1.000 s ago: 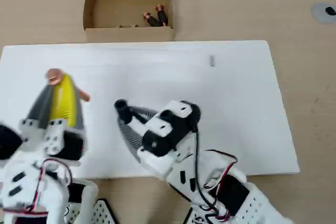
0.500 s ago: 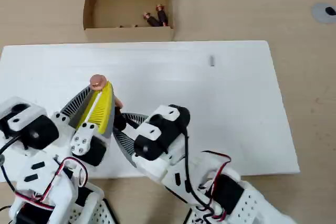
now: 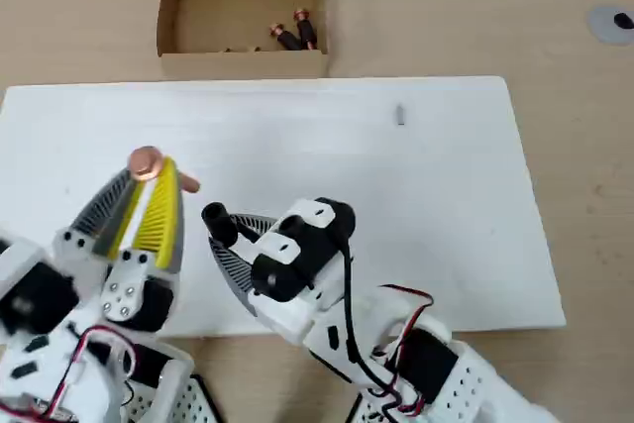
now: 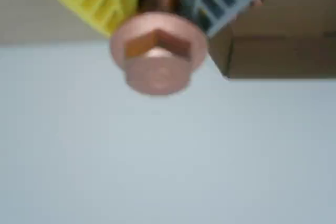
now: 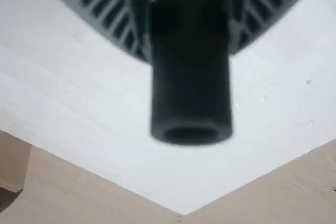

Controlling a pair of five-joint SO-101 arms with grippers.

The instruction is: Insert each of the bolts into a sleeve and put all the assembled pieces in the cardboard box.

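My left gripper (image 3: 149,177) is shut on a copper bolt (image 3: 146,161), whose flanged hex head (image 4: 159,52) pokes out past the yellow and grey fingers. It hovers over the left part of the white board (image 3: 436,205). My right gripper (image 3: 220,225) is shut on a black sleeve (image 3: 215,218), whose open end (image 5: 191,129) points away from the fingers. The sleeve sits a short way to the right of the bolt, apart from it. The cardboard box (image 3: 170,7) at the back holds assembled pieces (image 3: 293,33).
A small grey mark or part (image 3: 400,115) lies on the board's far right area. A grey disc (image 3: 613,23) sits on the wooden table at the far right. The box corner (image 4: 273,51) appears behind the bolt in the left wrist view.
My left gripper swung right toward the sleeve with the bolt, then drew back left. My right gripper shifted slightly left with the sleeve.
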